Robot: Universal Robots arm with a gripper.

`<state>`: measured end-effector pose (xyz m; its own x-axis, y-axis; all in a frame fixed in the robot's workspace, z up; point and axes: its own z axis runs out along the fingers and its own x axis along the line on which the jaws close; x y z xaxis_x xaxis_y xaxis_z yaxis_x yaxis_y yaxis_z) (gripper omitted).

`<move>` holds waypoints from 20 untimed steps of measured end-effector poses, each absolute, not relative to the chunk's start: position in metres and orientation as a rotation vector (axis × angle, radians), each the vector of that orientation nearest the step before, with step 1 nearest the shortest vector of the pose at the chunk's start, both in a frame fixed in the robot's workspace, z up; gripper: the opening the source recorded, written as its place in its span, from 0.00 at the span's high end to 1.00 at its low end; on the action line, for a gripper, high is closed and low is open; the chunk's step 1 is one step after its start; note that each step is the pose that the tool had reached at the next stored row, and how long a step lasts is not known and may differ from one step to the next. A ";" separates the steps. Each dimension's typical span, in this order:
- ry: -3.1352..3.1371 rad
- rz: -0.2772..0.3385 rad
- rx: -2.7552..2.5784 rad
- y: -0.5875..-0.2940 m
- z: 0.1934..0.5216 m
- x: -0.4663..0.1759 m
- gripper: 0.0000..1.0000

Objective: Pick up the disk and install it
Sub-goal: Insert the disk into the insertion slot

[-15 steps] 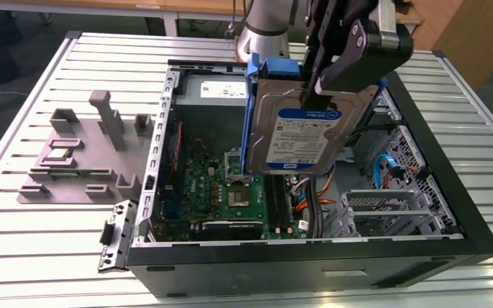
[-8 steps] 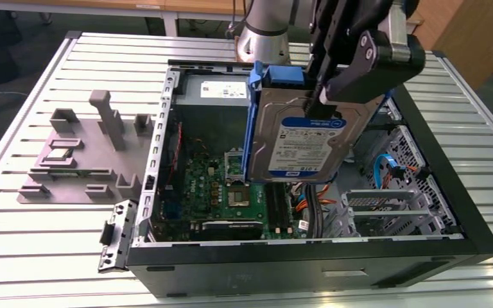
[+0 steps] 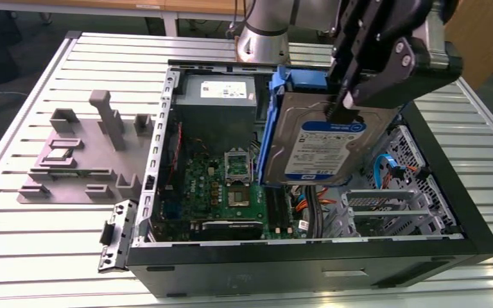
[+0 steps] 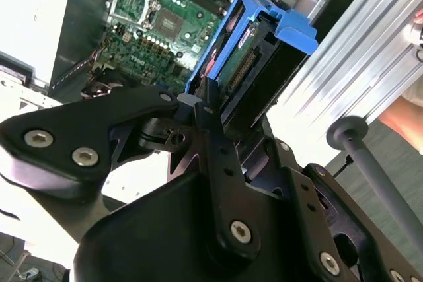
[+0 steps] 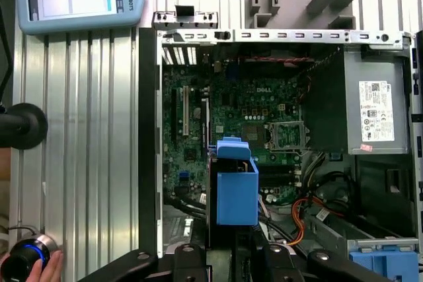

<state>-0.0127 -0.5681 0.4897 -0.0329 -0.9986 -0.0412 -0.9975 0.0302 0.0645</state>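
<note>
So the hand (image 3: 346, 109) is clamped on the disk (image 3: 320, 141) right at its upper edge, with the black fingers pinching it from both sides. The disk hangs on edge, a bit tilted. Its label faces the camera in the exterior view, and its blue carrier (image 3: 272, 128) wraps around the rim. It's up over the open PC case (image 3: 315, 260), roughly above the strip between the green motherboard (image 3: 221, 186) and the metal drive cage (image 3: 384, 205) on the exterior view's right. Honestly can't tell from that angle whether the lower edge is touching anything inside the case. It looks clear of everything to me, but don't quote me.

In the first wrist view you're looking down along the disk (image 5: 236, 186) edge-on, so it's mostly blue carrier. The motherboard (image 5: 238, 117) is underneath and some orange cables (image 5: 297, 219) are just beside it. The second wrist view catches the circuit-board side of the disk (image 4: 244, 64), with the motherboard (image 4: 149, 31) beyond it.

The case lies on its side with the panel off, on a slatted metal table (image 3: 41, 237). A grey power supply (image 3: 216, 96) with a white sticker sits in the far corner of the case. A grey plastic rack (image 3: 79, 154) stands on the table just beside the case, on the exterior view's left.
</note>
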 end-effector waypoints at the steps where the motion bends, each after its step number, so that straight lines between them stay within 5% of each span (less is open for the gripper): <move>1: -2.244 -0.118 2.174 -0.568 0.490 -0.010 0.65; 20: -2.241 -0.124 2.170 -0.572 0.490 0.053 0.65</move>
